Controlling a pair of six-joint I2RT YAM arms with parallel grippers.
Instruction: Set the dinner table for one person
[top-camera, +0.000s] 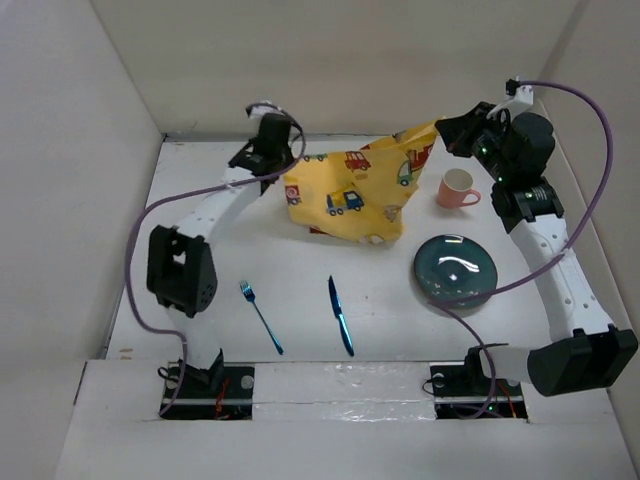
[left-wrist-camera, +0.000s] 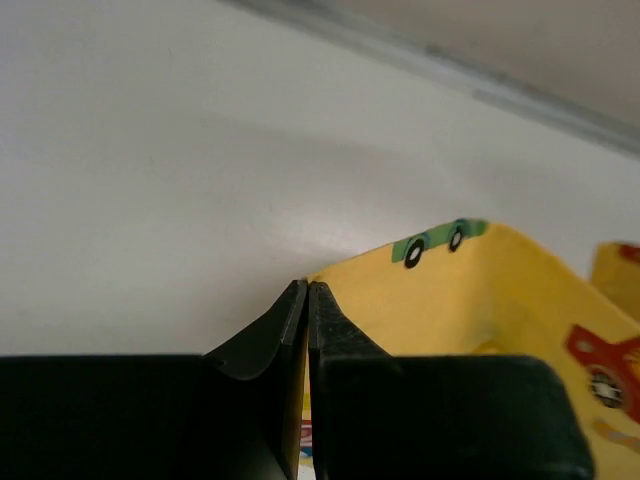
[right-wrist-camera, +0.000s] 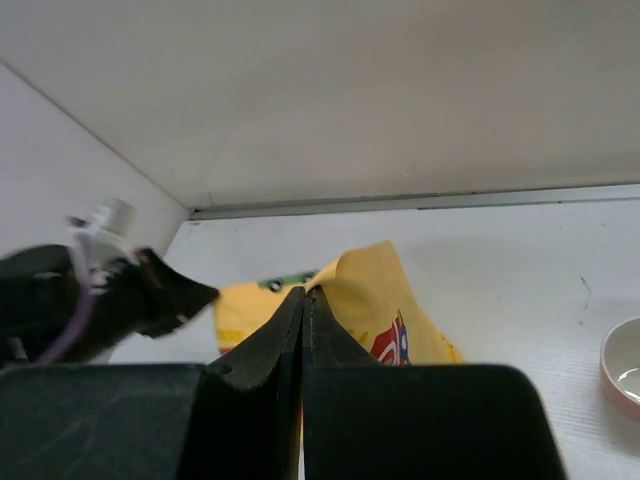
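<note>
The dinner table (top-camera: 300, 270) is white, matte and rigid; nothing to grip, only to lay things on. The fork (top-camera: 260, 317) and knife (top-camera: 340, 315) lie nearer than the placemat (top-camera: 350, 195), with the plate (top-camera: 456, 270) and cup (top-camera: 457, 188) to its right. The cloth, yellow with cartoon cars, looks light and limp, best held by its corners; the left gripper (left-wrist-camera: 307, 290) and right gripper (right-wrist-camera: 304, 295) are each clamped shut on a far corner.

This is a robotics lab test cell rather than a home: plain white panels (top-camera: 70, 150) box in a bare white tabletop (top-camera: 290, 275). The left arm (top-camera: 215, 207) and right arm (top-camera: 562, 282), trailing purple cables (top-camera: 128, 262), are bolted at its near edge.
</note>
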